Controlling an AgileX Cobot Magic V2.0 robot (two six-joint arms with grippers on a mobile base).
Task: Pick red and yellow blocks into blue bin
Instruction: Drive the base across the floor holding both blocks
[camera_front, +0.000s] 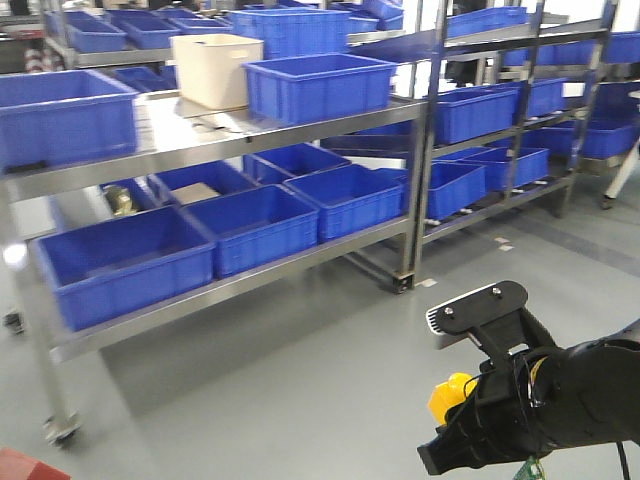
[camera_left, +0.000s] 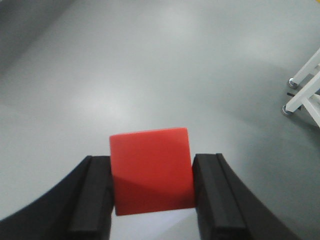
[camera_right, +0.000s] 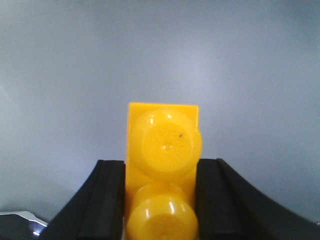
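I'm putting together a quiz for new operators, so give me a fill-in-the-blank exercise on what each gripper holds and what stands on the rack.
The cube in the left gripper is ___ in colour.
The yellow brick in the right gripper shows ___ round studs.
On the rack's top shelf, the one tub that is not blue is ___.
Missing words: red; two; beige.

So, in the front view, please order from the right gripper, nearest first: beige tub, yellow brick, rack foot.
1. yellow brick, in the fingers of the right gripper.
2. rack foot, on the floor ahead.
3. beige tub, top shelf, far left.
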